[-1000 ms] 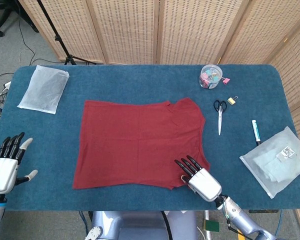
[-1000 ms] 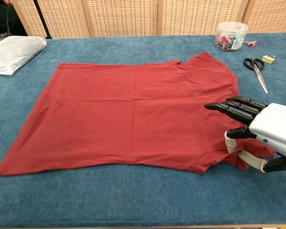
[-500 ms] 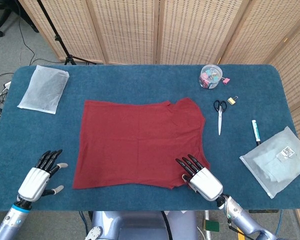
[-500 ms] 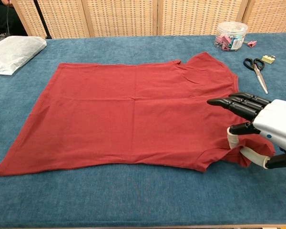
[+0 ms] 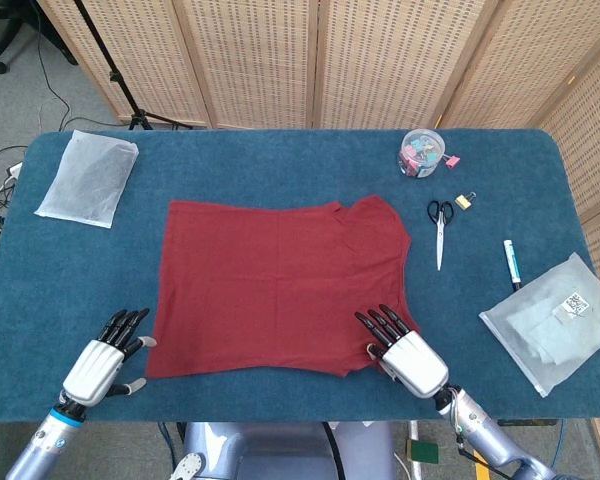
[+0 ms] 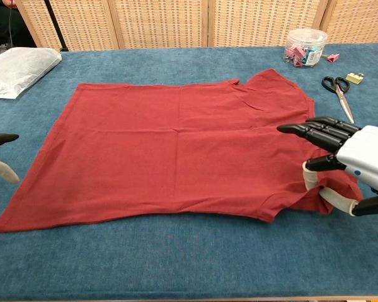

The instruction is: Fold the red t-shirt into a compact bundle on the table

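The hands are shown: right hand (image 5: 412, 358) holding the t-shirt (image 5: 278, 285) by the sleeve, left hand (image 5: 102, 364) open and empty beside its hem.

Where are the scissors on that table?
In the head view, the scissors lie right of the red t-shirt, below the tub of clips and beside a small binder clip.

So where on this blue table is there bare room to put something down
Bare cloth runs along the far edge of the blue table, between the white plastic pouch and the clear tub of clips, beyond the red t-shirt. The right side is crowded: black-handled scissors, white marker, bagged parcel.
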